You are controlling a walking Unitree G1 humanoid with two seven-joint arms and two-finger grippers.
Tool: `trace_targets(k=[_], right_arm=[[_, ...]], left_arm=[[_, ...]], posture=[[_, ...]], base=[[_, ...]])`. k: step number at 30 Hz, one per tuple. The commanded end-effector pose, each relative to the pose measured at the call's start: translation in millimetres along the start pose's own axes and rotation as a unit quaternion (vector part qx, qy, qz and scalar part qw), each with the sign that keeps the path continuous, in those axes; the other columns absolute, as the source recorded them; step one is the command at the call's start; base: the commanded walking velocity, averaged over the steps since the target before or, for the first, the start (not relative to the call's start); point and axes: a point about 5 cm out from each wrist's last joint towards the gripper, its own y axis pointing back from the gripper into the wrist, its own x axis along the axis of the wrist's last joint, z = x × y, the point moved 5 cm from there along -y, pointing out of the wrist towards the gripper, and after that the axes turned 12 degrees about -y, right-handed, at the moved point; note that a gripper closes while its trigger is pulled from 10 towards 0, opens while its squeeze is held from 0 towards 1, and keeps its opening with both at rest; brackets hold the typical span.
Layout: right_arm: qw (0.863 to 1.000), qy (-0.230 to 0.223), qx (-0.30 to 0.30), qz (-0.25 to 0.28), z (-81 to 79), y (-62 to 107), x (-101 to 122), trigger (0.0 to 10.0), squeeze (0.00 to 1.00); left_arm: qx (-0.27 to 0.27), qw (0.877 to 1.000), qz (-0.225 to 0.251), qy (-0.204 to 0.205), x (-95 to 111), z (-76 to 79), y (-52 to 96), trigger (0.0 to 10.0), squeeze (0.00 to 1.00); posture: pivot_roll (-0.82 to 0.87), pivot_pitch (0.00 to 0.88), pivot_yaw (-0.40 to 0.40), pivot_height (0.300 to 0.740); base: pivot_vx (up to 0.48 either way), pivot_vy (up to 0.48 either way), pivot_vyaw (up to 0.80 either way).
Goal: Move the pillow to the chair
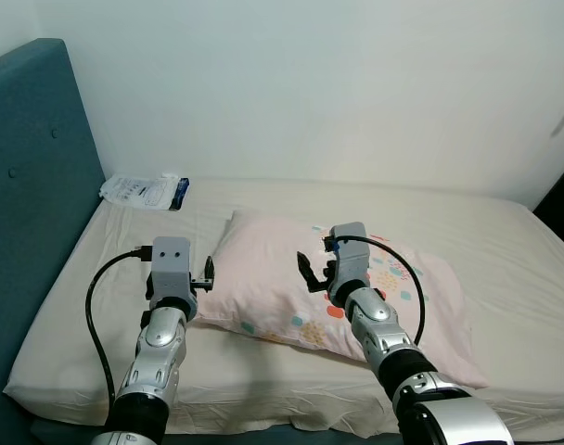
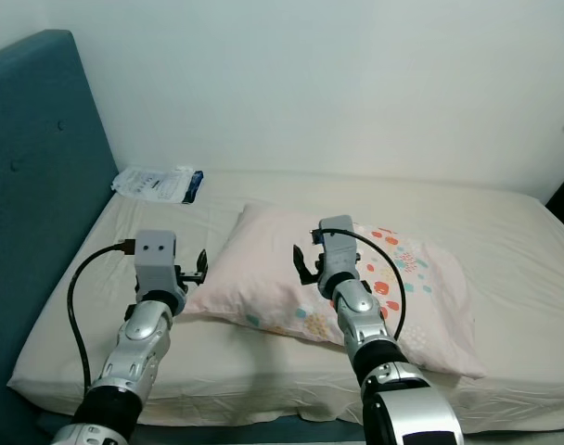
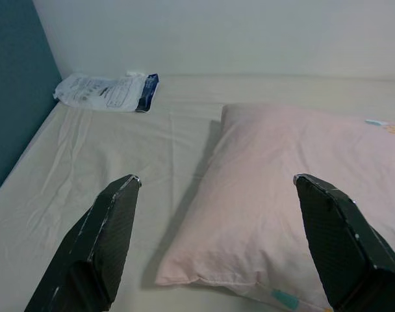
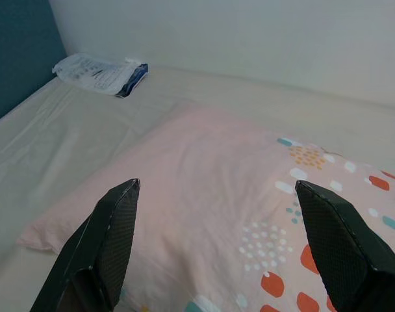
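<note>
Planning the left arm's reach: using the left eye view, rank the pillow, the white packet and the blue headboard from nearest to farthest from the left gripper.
1. Pillow: just to the right of the left gripper, its corner close by.
2. Blue headboard: off to the left, along the bed's edge.
3. White packet: far ahead, at the wall, near the headboard corner.

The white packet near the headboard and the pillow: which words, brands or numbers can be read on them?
White packet: dark print lines on it, too small and blurred to read.
Pillow: no text, just coloured dots and patches.
Bed sheet: no text.
No readable text anywhere.
</note>
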Motion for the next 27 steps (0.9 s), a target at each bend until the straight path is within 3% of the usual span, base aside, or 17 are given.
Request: trace_targets(k=[1, 3, 5, 11, 22, 27], right_arm=[[1.000, -0.003, -0.001, 0.002, 0.6, 0.5, -0.2, 10.0, 0.00], [1.000, -0.003, -0.001, 0.002, 0.6, 0.5, -0.2, 10.0, 0.00], [1.000, -0.002, -0.001, 0.001, 1.7, 1.0, -0.9, 10.0, 0.00], [1.000, -0.003, -0.002, 0.000, 2.6, 1.1, -0.9, 10.0, 0.00], [1.000, -0.002, -0.003, -0.002, 3.5, 0.4, -0.1, 10.0, 0.00], [1.000, -0.002, -0.004, -0.003, 4.0, 0.5, -0.2, 10.0, 0.00]], left_arm=[[-0.004, 1.000, -0.004, 0.003, -2.2, 3.8, 1.7, 10.0, 0.00], [-0.004, 1.000, -0.004, 0.003, -2.2, 3.8, 1.7, 10.0, 0.00], [-0.012, 1.000, -0.014, -0.022, -5.8, 6.9, 2.0, 10.0, 0.00], [-0.013, 1.000, -0.012, -0.020, -5.1, 8.7, 2.3, 10.0, 0.00], [-0.014, 1.000, -0.022, 0.004, -9.1, 9.9, 3.9, 10.0, 0.00], [-0.013, 0.999, -0.030, 0.013, -10.8, 9.4, 3.6, 10.0, 0.00]], posture=[[0.04, 0.000, -0.109, 0.740], [0.04, 0.000, -0.109, 0.740], [0.04, 0.000, -0.108, 0.740], [0.04, 0.000, -0.111, 0.740], [0.04, 0.000, -0.114, 0.740], [0.04, 0.000, -0.113, 0.740]], base=[[0.000, 0.000, 0.00], [0.000, 0.000, 0.00], [0.000, -0.480, 0.00], [0.000, -0.444, 0.00], [0.000, 0.000, 0.00], [0.000, 0.480, 0.00]])
